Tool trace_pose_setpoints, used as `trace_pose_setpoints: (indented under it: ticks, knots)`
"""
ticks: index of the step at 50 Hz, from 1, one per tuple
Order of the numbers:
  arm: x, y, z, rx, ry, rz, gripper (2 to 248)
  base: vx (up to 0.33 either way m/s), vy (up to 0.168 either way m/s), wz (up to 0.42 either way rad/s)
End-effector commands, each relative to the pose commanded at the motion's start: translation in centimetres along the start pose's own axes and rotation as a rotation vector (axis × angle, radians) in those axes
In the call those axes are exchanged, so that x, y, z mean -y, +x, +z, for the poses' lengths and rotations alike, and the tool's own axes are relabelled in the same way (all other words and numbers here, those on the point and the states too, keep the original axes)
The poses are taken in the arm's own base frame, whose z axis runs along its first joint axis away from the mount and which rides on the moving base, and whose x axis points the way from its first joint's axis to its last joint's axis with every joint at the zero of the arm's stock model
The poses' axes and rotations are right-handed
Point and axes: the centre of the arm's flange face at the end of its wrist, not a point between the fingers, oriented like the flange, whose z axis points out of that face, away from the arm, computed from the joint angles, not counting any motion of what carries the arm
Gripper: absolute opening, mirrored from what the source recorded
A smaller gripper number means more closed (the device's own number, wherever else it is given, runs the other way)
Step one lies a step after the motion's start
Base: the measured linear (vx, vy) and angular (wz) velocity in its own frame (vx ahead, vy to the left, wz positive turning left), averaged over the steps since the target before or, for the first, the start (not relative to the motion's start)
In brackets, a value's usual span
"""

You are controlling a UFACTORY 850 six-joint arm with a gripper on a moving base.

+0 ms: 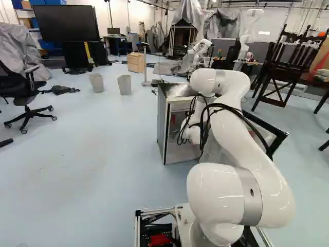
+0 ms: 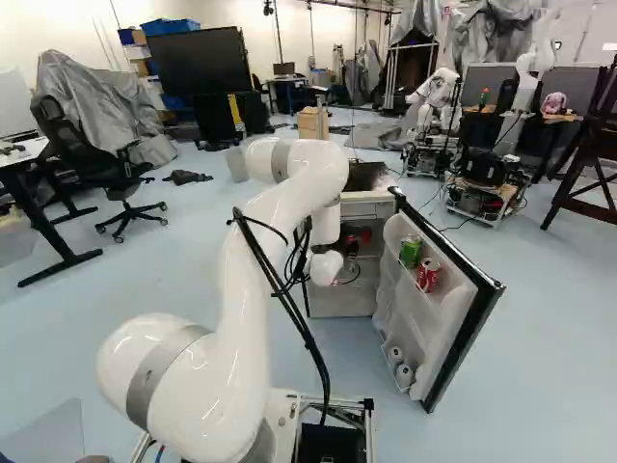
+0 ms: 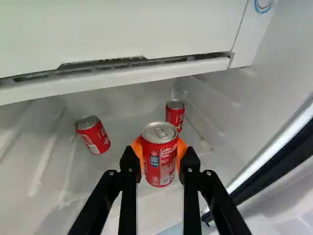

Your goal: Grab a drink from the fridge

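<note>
The can (image 3: 160,166) is held upright within the fridge (image 2: 341,298). It is clasped by the gripper (image 3: 160,155), an orange pad being set against either side, presumably so that the round wall is braced and the top left unpressed. Whether its base is lifted cannot be told. A second can (image 3: 93,135) is seen apart from the grip, and a third can (image 3: 175,115) farther in, just beyond the held one. The door (image 2: 463,342) is swung wide, by which the arm (image 2: 236,299) is given a way in. Withdrawal through the opening is judged to be next; a low, level path is called for, lest the overhead box (image 3: 117,32) be struck.
</note>
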Motion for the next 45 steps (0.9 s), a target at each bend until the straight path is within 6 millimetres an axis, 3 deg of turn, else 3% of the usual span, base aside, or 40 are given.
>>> trace_pose_setpoints:
  ticks: [45]
  knots:
    - [0.8, -0.6, -9.3, 0.129, 0.013, -0.004, 89, 0.000, 0.000, 0.000]
